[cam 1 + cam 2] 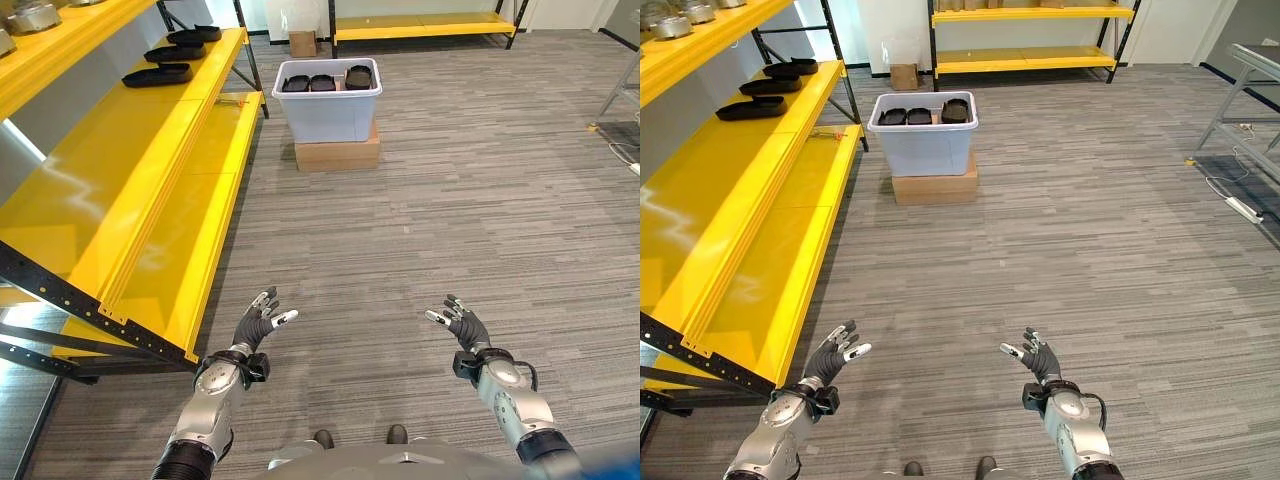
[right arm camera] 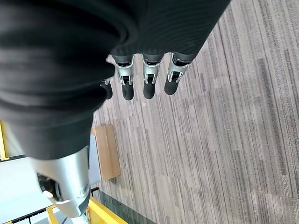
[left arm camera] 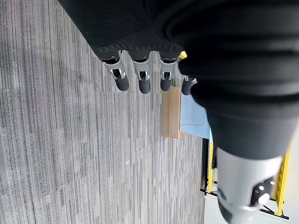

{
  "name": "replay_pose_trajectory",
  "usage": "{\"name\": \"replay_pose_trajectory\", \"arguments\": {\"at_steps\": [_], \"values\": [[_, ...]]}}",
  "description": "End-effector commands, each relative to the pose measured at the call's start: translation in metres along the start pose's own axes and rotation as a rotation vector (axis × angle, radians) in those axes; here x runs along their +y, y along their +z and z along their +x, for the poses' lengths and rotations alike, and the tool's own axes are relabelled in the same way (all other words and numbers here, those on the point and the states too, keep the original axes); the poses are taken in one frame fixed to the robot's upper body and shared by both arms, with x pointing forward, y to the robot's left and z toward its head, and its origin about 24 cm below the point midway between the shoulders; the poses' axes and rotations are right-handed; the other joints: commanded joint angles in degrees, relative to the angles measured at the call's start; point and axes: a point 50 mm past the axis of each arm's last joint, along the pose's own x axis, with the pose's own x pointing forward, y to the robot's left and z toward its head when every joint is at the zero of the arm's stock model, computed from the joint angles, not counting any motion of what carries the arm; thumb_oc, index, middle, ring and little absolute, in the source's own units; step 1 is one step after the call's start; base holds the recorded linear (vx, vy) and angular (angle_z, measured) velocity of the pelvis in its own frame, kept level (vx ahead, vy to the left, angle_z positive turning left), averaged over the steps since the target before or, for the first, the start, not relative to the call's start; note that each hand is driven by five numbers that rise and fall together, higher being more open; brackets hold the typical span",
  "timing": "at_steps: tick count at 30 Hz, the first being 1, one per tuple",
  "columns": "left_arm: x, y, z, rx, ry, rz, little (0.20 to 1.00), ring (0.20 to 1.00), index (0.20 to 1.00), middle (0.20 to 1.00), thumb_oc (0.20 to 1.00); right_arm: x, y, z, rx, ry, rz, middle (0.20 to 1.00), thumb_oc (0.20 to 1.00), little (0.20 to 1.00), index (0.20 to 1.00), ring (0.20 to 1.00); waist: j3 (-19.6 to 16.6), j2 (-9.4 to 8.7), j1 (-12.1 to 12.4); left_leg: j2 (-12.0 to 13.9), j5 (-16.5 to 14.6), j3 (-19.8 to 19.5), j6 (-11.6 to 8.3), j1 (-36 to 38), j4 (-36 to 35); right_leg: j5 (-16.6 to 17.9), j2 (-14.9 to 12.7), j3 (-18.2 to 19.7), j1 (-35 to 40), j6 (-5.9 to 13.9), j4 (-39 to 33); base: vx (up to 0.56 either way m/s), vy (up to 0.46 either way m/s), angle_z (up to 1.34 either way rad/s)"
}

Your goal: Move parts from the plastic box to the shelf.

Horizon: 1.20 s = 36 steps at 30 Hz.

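In the left eye view I see the plastic box [image 1: 328, 102] standing on a cardboard carton [image 1: 337, 154] on the grey striped floor [image 1: 480, 220], well ahead of me. Black parts [image 1: 323, 82] lie inside the box, side by side along its far edge. To the left of the box runs the yellow shelf [image 1: 150, 190], and three more black parts [image 1: 158, 74] rest on its middle level, far end. My left hand [image 1: 262, 320] hangs low over the floor, well short of the box, fingers spread and holding nothing; my right hand [image 1: 460, 322] does the same on the other side.

The right eye view gives me the same layout, with a second yellow rack [image 1: 1025, 40] behind the box.

In the left wrist view the fingers [image 3: 142, 79] point straight out, empty, toward the carton and box.

In the right wrist view the fingers [image 2: 149, 84] are likewise straight and empty above the floor.
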Motion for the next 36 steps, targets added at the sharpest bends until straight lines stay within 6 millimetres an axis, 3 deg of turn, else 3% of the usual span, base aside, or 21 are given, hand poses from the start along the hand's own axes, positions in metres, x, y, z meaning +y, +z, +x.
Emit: {"name": "replay_pose_trajectory", "arguments": {"at_steps": [1,5,21,36], "values": [[-0.004,0.010,0.008,0.000,-0.079,0.049,1.000,1.000,1.000,1.000,1.000,0.005,0.024,0.006,-0.110,0.016,-0.025,1.000,1.000,1.000,1.000,1.000,-1.03,-1.18,-0.21,1.03,-0.79,1.69,-2.95,0.22,0.32,0.29,-1.78,-1.62,1.22,3.62,0.56,0.00,0.000,0.00],[-0.005,0.012,0.010,-0.028,-0.084,-0.028,1.000,1.000,1.000,1.000,1.000,0.005,0.023,0.006,-0.101,0.020,-0.037,1.000,1.000,1.000,1.000,1.000,-1.27,-1.00,-0.46,0.71,-1.02,2.04,-2.76,0.35,0.32,0.38,-1.81,-1.34,1.01,3.77,0.56,0.02,0.047,-0.01],[-0.009,0.011,0.010,-0.012,-0.129,-0.005,1.000,1.000,1.000,1.000,1.000,0.010,0.020,0.005,-0.095,0.060,-0.065,1.000,1.000,1.000,1.000,1.000,-1.10,-1.29,-0.03,-0.66,-1.99,1.79,-1.67,0.82,0.32,0.74,-2.54,-1.66,1.35,4.33,0.56,0.01,0.046,0.00],[-0.006,0.003,0.009,0.048,-0.143,0.022,1.000,1.000,1.000,1.000,1.000,0.005,0.023,0.003,-0.120,0.021,-0.036,1.000,1.000,1.000,1.000,1.000,-0.48,-1.10,-0.88,-2.54,-3.00,1.58,0.90,1.24,0.32,0.24,-3.99,-0.90,0.48,5.51,4.15,0.03,0.107,0.02]]}}
